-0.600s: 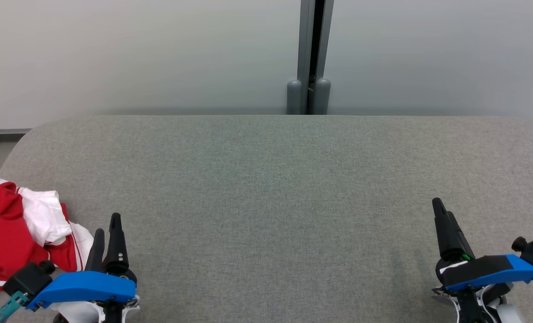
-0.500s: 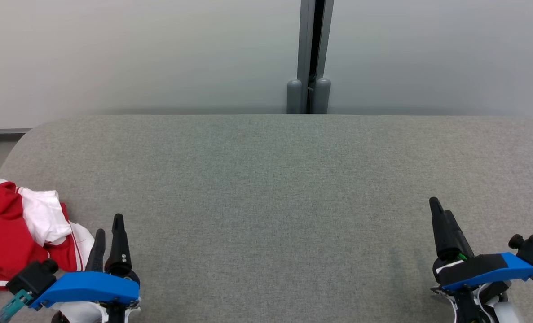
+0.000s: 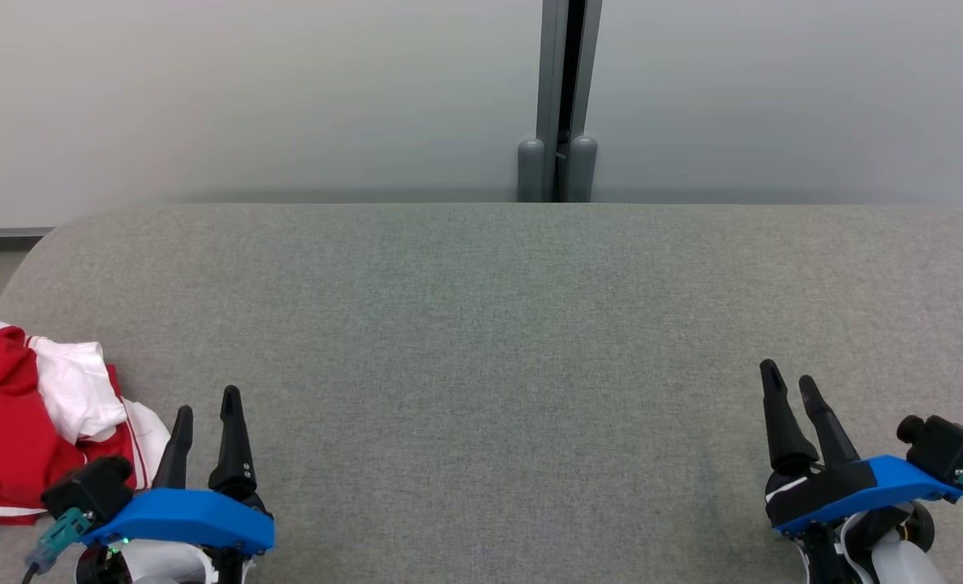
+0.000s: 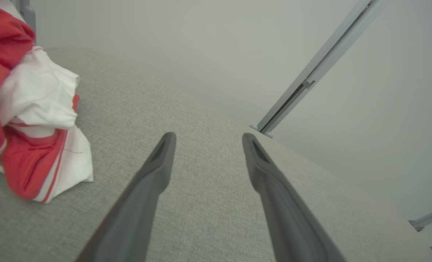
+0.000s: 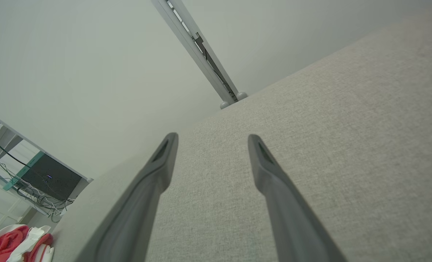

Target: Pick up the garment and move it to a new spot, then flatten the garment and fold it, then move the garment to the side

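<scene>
Left gripper (image 3: 207,401) first: it sat at the lower left of the head view with its two dark fingers spread apart and empty. The left wrist view agreed, with plain grey cloth showing in the gap between them. The fingers pointed up and away across the grey fabric surface (image 3: 481,324).

The garment (image 3: 10,414) was right there on that gripper's outer side. It was a crumpled red-and-white heap at the left end of the surface, partly cut off by the frame edge. In the left wrist view the nearest white fold lay just beside the left finger but clear of it. From the head view the black block on the wrist overlapped the cloth, so I couldn't tell if that part touched.

Right gripper (image 3: 787,373) was at the lower right, fingers parted too and holding nothing, well apart from the garment with the whole width of the surface between them. In the right wrist view the garment was a small red-and-white bit in the bottom left corner.

Further out, the surface had a rounded back-left corner and a pale wall behind it. A grey upright post (image 3: 561,81) stood at the middle of the back edge with two rounded caps at its foot. The right wrist view also caught a dark box (image 5: 50,178) with loose cables off past the left end.
</scene>
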